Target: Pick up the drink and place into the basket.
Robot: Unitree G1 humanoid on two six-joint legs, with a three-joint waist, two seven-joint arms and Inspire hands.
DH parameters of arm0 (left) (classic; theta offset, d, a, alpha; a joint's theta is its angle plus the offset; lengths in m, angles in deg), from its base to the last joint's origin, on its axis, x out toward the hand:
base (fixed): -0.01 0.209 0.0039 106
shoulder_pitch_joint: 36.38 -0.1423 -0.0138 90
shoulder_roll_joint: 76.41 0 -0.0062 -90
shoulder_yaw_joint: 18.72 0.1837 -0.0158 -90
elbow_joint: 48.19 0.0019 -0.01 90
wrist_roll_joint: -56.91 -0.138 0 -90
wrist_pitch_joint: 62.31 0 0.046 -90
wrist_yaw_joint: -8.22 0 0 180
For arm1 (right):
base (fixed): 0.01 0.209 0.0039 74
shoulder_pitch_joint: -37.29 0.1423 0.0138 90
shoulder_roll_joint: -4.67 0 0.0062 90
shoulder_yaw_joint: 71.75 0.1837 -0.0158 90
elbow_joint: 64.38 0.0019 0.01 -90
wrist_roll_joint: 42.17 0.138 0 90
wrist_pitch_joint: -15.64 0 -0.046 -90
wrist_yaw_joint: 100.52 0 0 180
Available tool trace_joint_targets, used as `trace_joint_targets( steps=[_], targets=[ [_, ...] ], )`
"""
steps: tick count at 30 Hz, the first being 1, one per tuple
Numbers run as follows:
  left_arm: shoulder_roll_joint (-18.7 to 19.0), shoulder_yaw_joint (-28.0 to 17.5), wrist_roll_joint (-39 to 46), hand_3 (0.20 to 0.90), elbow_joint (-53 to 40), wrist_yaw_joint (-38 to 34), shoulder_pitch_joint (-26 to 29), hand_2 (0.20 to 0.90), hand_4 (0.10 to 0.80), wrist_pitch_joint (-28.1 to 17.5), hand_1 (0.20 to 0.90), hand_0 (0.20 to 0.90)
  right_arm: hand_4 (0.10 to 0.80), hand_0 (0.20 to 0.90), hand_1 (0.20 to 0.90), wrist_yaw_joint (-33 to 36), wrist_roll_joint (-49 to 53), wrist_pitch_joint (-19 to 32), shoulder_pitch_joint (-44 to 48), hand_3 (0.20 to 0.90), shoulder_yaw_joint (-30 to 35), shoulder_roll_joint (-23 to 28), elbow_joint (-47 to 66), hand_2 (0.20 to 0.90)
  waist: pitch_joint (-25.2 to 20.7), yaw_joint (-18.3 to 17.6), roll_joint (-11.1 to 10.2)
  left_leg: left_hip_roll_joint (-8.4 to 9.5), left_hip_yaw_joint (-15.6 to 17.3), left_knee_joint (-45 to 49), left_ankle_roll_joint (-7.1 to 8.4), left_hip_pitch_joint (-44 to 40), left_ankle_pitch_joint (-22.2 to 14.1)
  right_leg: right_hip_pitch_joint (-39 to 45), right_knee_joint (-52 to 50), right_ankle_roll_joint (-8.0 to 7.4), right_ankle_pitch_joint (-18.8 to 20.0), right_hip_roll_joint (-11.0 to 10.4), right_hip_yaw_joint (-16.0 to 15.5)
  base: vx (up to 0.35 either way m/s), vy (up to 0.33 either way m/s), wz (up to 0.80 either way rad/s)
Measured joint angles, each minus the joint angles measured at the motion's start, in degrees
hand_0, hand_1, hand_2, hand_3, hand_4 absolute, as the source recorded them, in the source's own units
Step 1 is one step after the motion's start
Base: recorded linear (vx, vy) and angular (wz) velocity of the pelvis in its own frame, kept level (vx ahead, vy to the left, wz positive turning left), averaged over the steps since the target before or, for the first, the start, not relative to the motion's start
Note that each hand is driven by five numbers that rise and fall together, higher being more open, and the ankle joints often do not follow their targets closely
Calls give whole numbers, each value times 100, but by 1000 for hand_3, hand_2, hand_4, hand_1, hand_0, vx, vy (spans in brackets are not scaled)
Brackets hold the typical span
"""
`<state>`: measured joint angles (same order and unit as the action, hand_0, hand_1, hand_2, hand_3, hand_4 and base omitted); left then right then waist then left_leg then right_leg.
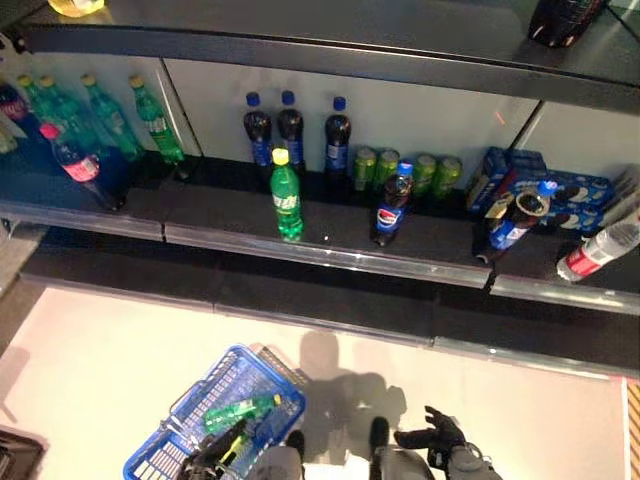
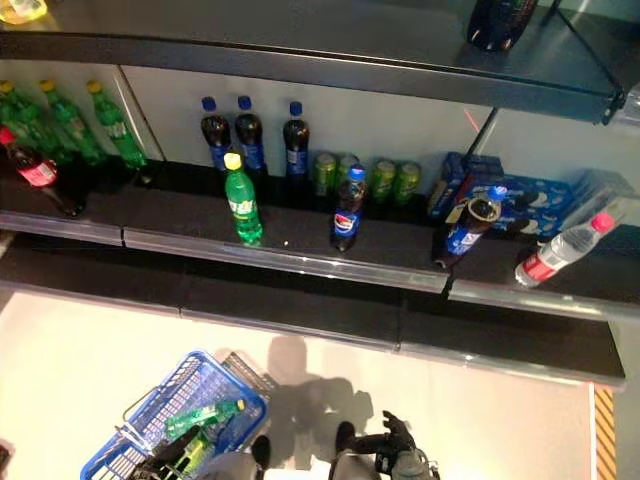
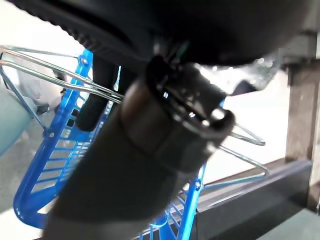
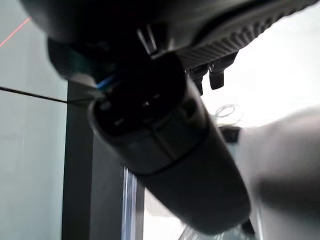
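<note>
The blue basket [image 1: 170, 440] hangs at the lower left, above the pale floor, with a green bottle [image 1: 240, 410] lying inside it. My left hand [image 3: 92, 107] is curled round the basket's thin wire handles [image 3: 45, 75]. My right hand [image 1: 440, 435] is low at the bottom right of centre, fingers spread and empty, far from the shelf. On the shelf ahead stand a green bottle with a yellow cap [image 1: 287, 197] and a dark cola bottle with a blue cap [image 1: 392, 210], both near the front edge.
The low dark shelf [image 1: 330, 258] also holds dark bottles [image 1: 288, 130] and green cans [image 1: 400, 170] at the back, green bottles [image 1: 110, 115] and a red-labelled bottle [image 1: 80, 165] at the left, blue boxes [image 1: 520, 175] and a tipped clear bottle [image 1: 600, 250] at the right. Another shelf [image 1: 330, 55] overhangs.
</note>
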<state>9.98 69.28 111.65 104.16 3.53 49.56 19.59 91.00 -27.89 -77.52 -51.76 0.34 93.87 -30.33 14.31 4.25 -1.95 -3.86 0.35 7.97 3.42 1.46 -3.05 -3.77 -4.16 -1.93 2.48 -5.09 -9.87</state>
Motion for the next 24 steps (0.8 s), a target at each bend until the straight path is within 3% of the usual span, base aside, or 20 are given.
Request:
trace_joint_targets(
  steps=[5,7,9,11,12,16,19,24],
  targets=[
    [13,160,-17,200,-44,26,174,300,100,1,300,300,800,900,900,112,164,134,3,900,274,344,-44,900,62,-57,91,-79,88,87,229,284,298,76,103,162,-118,51,-327,-19,13,46],
    [-45,212,-71,200,-54,55,225,300,100,-9,300,300,800,900,900,139,168,231,11,900,390,438,-41,900,193,-170,222,-170,438,-172,201,256,399,118,198,225,-122,11,-547,62,160,50],
    [-24,254,-126,200,-50,55,282,300,100,-8,300,300,800,900,900,142,168,267,7,900,420,446,-29,900,303,-213,253,-226,635,-215,207,256,395,103,183,223,-123,-33,-567,105,158,24],
    [-11,273,-190,200,-44,46,319,300,100,-6,300,300,800,900,900,118,156,270,-5,900,410,381,-20,900,371,-266,230,-198,684,-407,189,107,396,7,73,131,-135,-173,-528,142,171,7],
    [-29,356,-301,200,-33,40,281,300,100,-2,300,300,800,900,900,104,141,324,-37,900,413,346,-29,900,401,-312,293,-209,684,-568,64,-81,334,-29,-59,1,-140,-197,-473,139,135,-5],
    [51,581,-964,200,-26,26,205,300,100,56,300,300,800,900,900,36,59,372,-317,900,247,98,217,900,312,-283,29,139,871,-671,-170,-180,333,-12,81,-214,15,-449,-174,181,200,-10],
    [143,620,-1621,200,-52,67,117,300,100,145,300,300,800,900,900,-6,-194,308,-497,900,-13,89,946,900,286,-289,-52,275,1043,-690,-305,-328,273,63,78,-412,168,-528,-88,108,159,-26],
    [488,1074,-2015,200,-353,171,158,300,100,247,300,300,800,900,900,-30,-301,17,-406,900,-508,206,2449,900,371,-424,-36,230,1157,-500,-374,-291,195,-344,-589,-382,58,-712,11,-20,-69,-5]
  ],
)
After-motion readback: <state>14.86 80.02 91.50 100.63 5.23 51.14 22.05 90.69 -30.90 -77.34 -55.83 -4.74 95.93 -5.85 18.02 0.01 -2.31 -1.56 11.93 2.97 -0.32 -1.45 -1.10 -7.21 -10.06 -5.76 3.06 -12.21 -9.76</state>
